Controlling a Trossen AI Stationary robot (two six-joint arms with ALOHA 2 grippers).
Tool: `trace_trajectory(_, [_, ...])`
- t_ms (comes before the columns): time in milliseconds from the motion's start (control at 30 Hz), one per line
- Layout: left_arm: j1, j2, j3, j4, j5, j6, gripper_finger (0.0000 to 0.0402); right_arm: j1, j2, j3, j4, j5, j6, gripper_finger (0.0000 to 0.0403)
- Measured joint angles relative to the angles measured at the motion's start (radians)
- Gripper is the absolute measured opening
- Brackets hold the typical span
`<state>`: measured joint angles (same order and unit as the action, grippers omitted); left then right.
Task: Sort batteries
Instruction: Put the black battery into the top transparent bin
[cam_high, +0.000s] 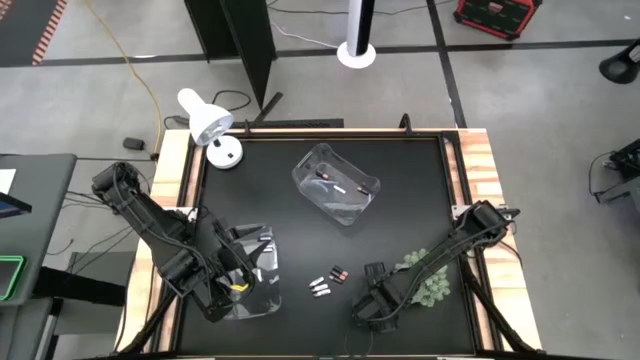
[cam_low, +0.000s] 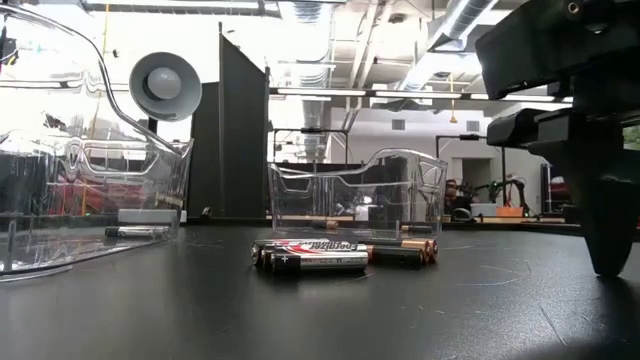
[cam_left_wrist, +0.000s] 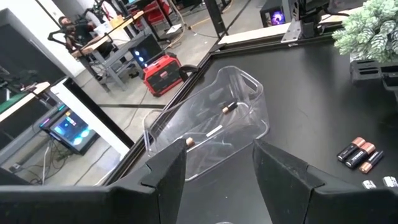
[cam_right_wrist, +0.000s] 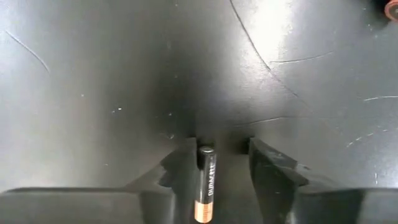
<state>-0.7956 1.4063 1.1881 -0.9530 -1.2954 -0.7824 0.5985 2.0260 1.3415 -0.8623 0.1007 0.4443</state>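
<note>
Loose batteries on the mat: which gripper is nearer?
Right. The right gripper is just beside the loose batteries, open around one battery. The left gripper is farther off, over the near bin.

A: Any readable text?
B: "Energizer" on the front silver battery (cam_low: 318, 261) in the table pile — low view. "DURACELL" along the dark battery (cam_right_wrist: 206, 185) between the right gripper (cam_right_wrist: 219, 163) fingers.
A: Else?
B: Nothing legible.
</note>
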Motion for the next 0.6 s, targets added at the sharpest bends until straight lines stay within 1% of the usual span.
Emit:
trace_trajectory(167, [0.000, 0.000, 0.000, 0.001, 0.000, 0.000, 0.0177, -0.002, 0.002, 0.000, -0.027, 0.004, 0.001, 0.0110])
trace_trajectory(300, [0.000, 0.000, 0.000, 0.001, 0.000, 0.000, 0.0177, -0.005, 0.003, -0.003, -0.024, 0.008, 0.010, 0.0094])
trace_trajectory(433, [0.000, 0.000, 0.000, 0.001, 0.000, 0.000, 0.0177, -0.004, 0.006, 0.021, -0.045, 0.043, 0.027, 0.0099])
trace_trajectory(500, [0.000, 0.000, 0.000, 0.001, 0.000, 0.000, 0.0177, -0.004, 0.008, 0.048, -0.071, 0.048, 0.027, 0.0112])
trace_trajectory(600, [0.000, 0.000, 0.000, 0.001, 0.008, 0.000, 0.0177, -0.007, 0.012, 0.073, -0.110, 0.056, 0.047, 0.0142])
